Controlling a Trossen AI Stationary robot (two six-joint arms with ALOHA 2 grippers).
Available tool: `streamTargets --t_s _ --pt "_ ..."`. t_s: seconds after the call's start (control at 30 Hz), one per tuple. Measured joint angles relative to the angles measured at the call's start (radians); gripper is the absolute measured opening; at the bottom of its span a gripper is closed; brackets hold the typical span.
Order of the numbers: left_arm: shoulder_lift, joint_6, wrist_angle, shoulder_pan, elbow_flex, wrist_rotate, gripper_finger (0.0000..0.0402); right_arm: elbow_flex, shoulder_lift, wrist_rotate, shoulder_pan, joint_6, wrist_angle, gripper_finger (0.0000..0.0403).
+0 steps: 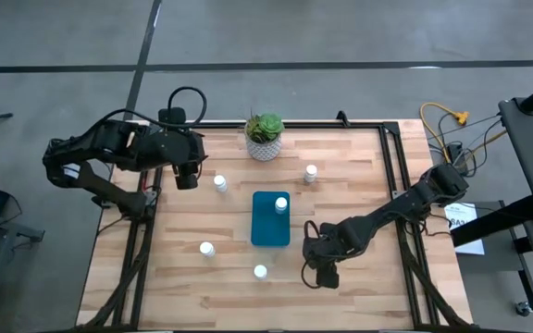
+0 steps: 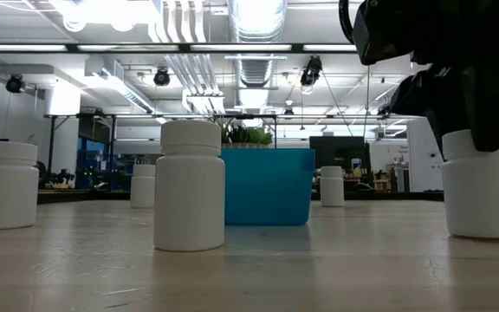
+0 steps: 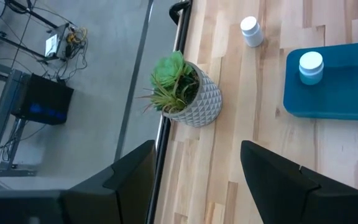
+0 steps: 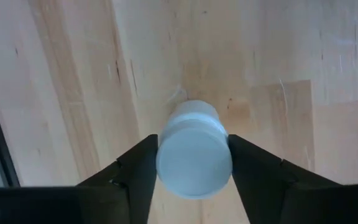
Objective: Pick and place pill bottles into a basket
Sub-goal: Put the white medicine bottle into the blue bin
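Right wrist view shows the right pincer (image 4: 191,165) flanking a pill bottle (image 4: 194,155); whether it grips yet is unclear; it should squeeze squarely, then lift straight.

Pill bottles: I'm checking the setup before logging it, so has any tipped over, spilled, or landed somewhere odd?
Nothing stands out. One pill bottle stands upright inside the basket; the loose bottles on the table look upright too. The right hand sits around another upright bottle, and the left hand waits near the plant pot.

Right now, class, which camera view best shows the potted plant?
The left wrist view: the potted plant shows whole and unobstructed. The high view shows it small from above; the low view shows only leaves behind the basket; the right wrist view misses it.
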Motion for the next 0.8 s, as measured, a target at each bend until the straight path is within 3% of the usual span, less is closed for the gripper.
streamTargets --t_s 0.13,0.5,0.8 --pt "0.000 0.000 0.000 0.000 0.000 0.000 0.0219 0.000 -0.001 -0.007 -0.004 0.003 0.000 0.0149" --pt "0.002 -0.001 0.000 0.000 0.000 0.000 0.0219 -0.001 -0.023 -0.052 -0.067 -0.087 -0.019 0.0149" --pt "0.002 -0.027 0.000 0.000 0.000 -0.014 0.0219 -0.002 -0.153 -0.023 -0.173 -0.249 -0.130 0.0149"
